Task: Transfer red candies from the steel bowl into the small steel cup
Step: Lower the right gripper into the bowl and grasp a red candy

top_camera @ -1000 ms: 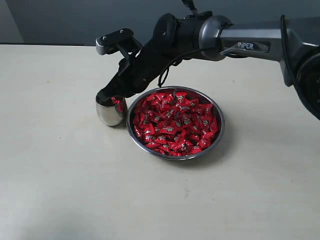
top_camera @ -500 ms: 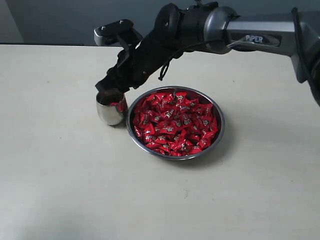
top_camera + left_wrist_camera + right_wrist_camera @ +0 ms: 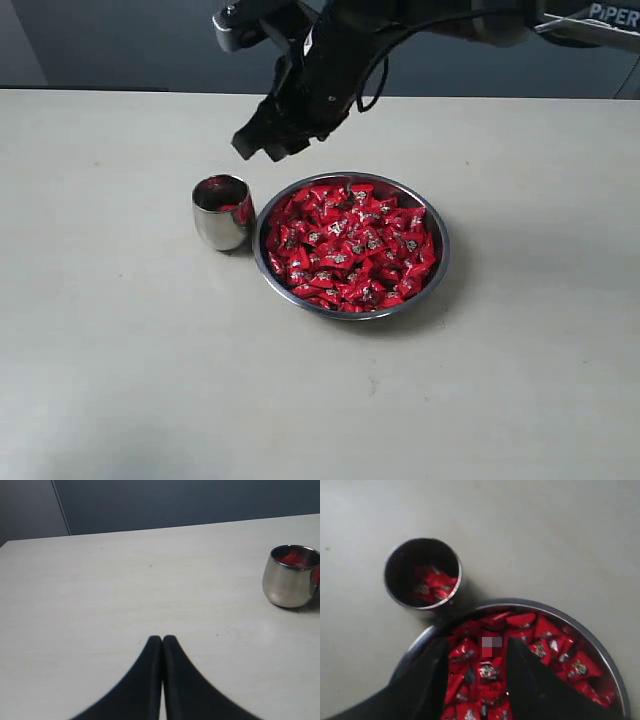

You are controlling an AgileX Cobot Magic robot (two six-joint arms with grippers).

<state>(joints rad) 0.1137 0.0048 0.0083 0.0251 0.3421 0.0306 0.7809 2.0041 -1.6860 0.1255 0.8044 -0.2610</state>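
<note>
Steel bowl [image 3: 446,250], one, heaped with many red candies [image 3: 350,245]; one small steel cup [image 3: 222,222] just beside it, few candies inside. Right gripper [image 3: 262,150] hovers above them, jaws apart, empty. Left gripper [image 3: 162,641] closed, empty.

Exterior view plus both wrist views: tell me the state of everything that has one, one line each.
steel bowl: upright, heaped full.
small steel cup: upright beside the bowl, partly filled.
red candies: wrapped; most in the bowl, a few in the cup.
right hand: open, empty, in the air above cup and bowl.
left hand: shut, empty, off to the side of the cup.
</note>
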